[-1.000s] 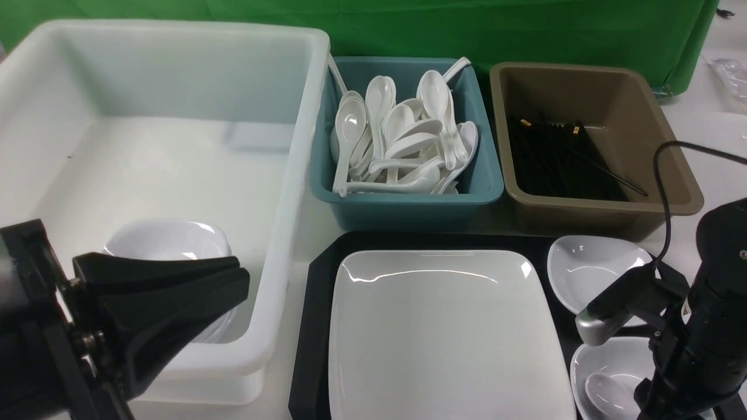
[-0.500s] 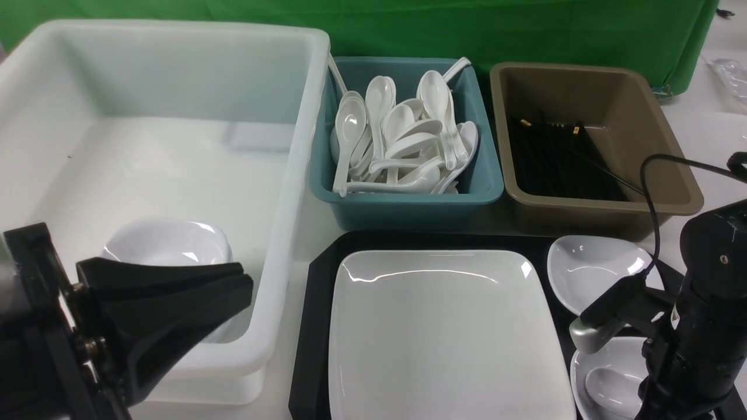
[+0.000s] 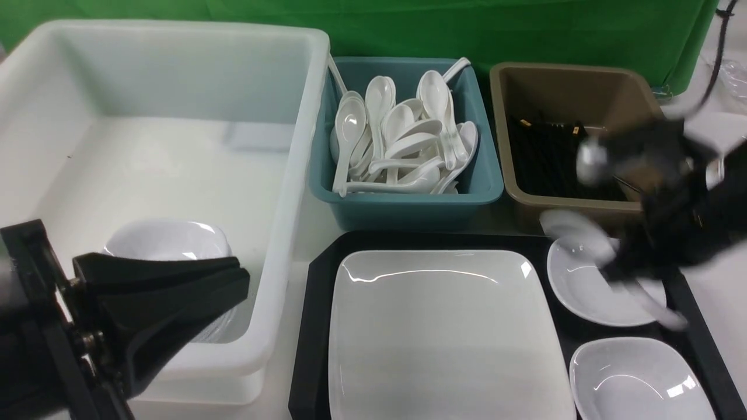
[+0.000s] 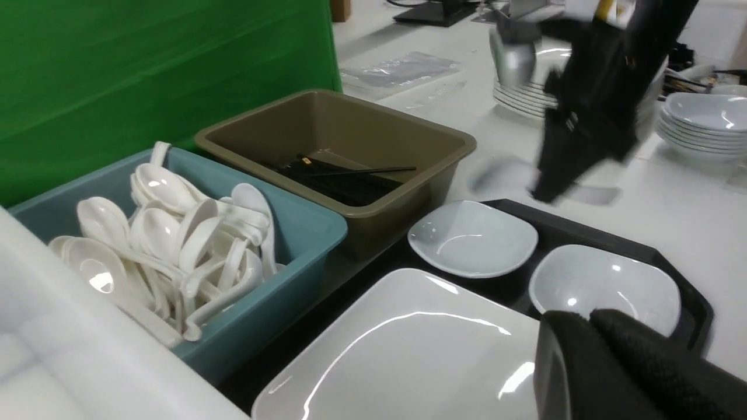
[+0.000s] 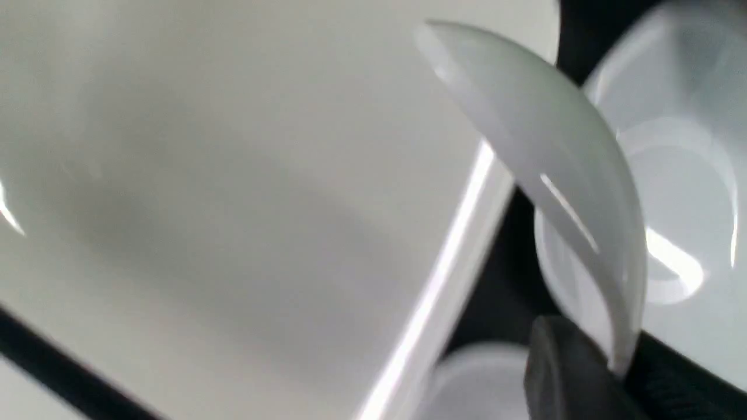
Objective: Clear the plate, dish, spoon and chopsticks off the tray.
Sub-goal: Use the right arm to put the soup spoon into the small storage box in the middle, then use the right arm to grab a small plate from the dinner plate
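Moved: the right hand (image 4: 548, 186) has lifted off the near dish (image 3: 633, 379) and swung toward the far edge of the tray (image 3: 309, 350), taking the spoon (image 5: 560, 175) with it; that dish now lies empty
Right arm: the right hand is clenched on the spoon, blurred by motion, above the far dish (image 3: 583, 286) at the tray's far right corner
Left arm: the left hand (image 3: 242, 283) is clenched on nothing, off the tray's left side in front of the white tub (image 3: 280, 233)
Spoon: in the air, its bowl jutting past the fingers, clear of the tray floor
Plate: the plate (image 3: 443, 332) covers the tray's left and middle, untouched
Chopsticks: none show on the tray; black chopsticks (image 3: 548, 157) lie in the brown tub (image 3: 537, 213) just beyond the tray's far right
Risk: a glossy spoon carried fast may swivel or slip in the grip and drop onto the far dish or into the brown tub; the teal tub (image 3: 408, 210) of spoons, beyond the tray's far left, looks the likely goal, and a low pass could clip its rim
Room: open air above the tray and plate; tub rims stand higher along the tray's far edge; bare bench (image 4: 688, 221) to the tray's right
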